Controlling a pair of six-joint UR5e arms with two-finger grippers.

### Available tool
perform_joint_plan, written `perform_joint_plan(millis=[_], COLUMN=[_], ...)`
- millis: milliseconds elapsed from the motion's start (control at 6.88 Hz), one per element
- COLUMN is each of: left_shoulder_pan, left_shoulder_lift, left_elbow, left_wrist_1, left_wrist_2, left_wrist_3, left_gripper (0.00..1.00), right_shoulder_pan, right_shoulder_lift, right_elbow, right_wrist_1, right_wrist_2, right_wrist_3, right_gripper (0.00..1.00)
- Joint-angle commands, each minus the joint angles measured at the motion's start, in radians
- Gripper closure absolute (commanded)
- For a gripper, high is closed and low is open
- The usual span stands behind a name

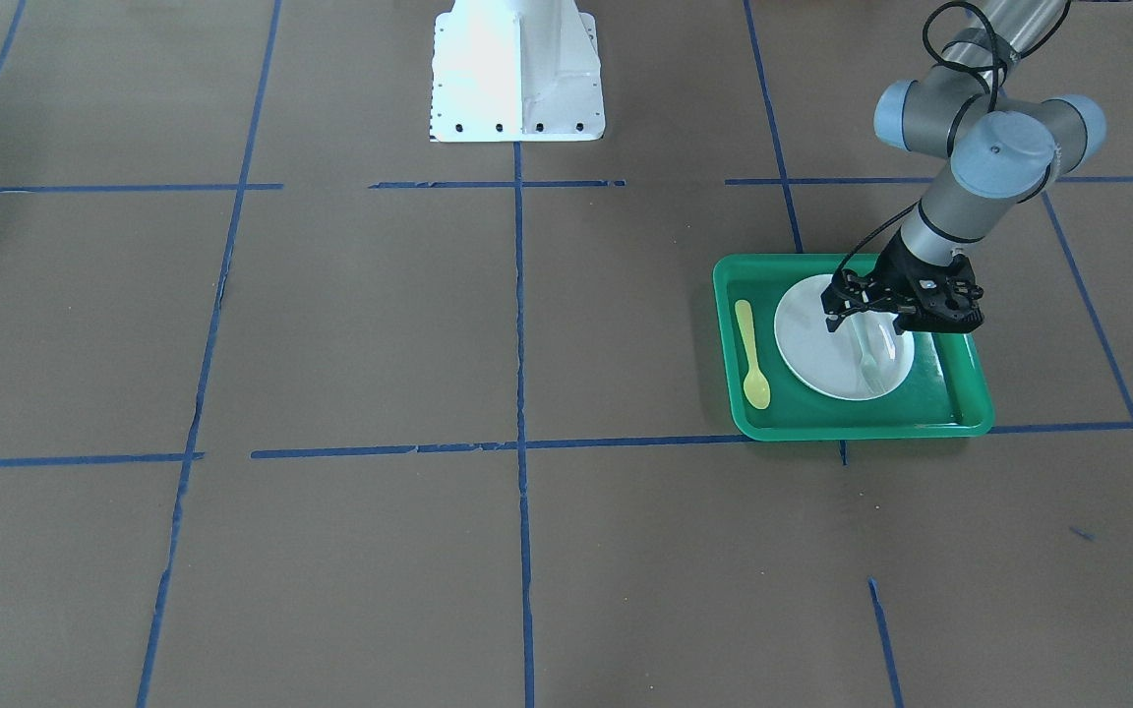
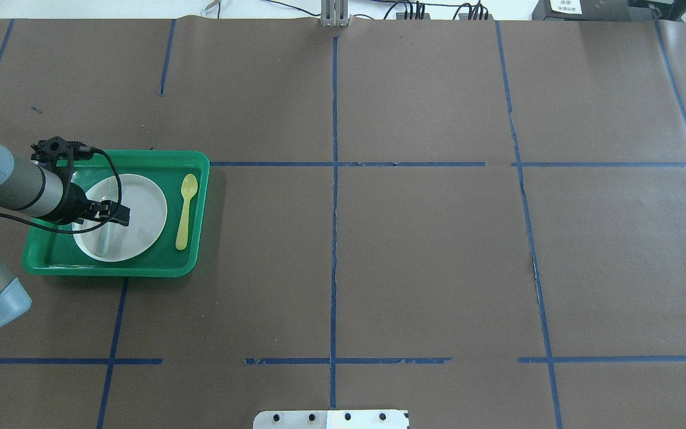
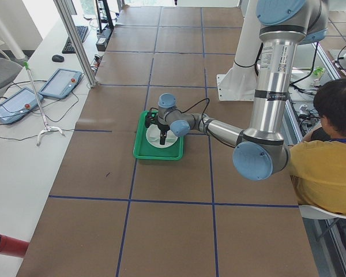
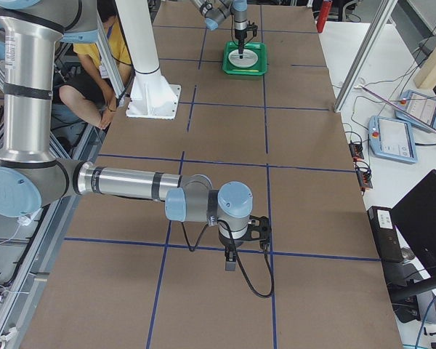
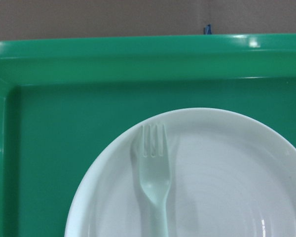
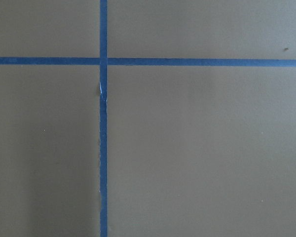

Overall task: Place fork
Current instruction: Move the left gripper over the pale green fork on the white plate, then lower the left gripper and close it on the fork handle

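The pale fork [image 5: 154,173] is on the white plate [image 5: 227,173] in the green tray [image 5: 89,98], tines pointing away from the robot. My left gripper [image 1: 886,329] hangs low over the plate [image 1: 812,334], open and holding nothing. From overhead, the gripper [image 2: 108,217] covers the plate's left part [image 2: 140,208] and the fork [image 2: 106,237] shows below it. My right gripper [image 4: 231,263] hovers over bare table far from the tray [image 4: 245,58]; I cannot tell whether it is open or shut.
A yellow spoon [image 1: 751,354] lies in the tray [image 1: 862,431] beside the plate, on the side toward the table's middle. The white robot base [image 1: 517,69] stands at the table's robot edge. A person [image 3: 334,150] sits behind the robot. Blue tape lines cross the brown table.
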Motion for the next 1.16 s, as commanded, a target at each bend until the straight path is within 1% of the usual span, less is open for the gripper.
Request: perform_joint_plan(millis=[0,145,436,873,1018], left_shoulder_pan=[0.003,0.003,0.003,0.003,0.001], left_shoulder_lift=[0.000,0.000,0.000,0.000,0.000], left_elbow=[0.010,0.010,0.008,0.005,-0.007], left_wrist_1=[0.000,0.000,0.001,0.006,0.006], left_wrist_2=[0.000,-0.001,-0.006,-0.010,-0.013], left_wrist_3=[-0.002,-0.002,-0.002,0.000,-0.002], left_gripper=[0.01,0.04,0.24,0.89,1.00], right_shoulder_pan=[0.000,0.000,0.000,0.000,0.000], right_shoulder_lift=[0.000,0.000,0.000,0.000,0.000], right_elbow=[0.000,0.000,0.000,0.000,0.000], right_wrist_1=[0.002,0.000,0.000,0.000,0.000], right_wrist_2=[0.000,0.000,0.000,0.001,0.001], right_wrist_3=[-0.001,0.001,0.001,0.001,0.001], right_gripper=[0.00,0.00,0.00,0.00,0.00])
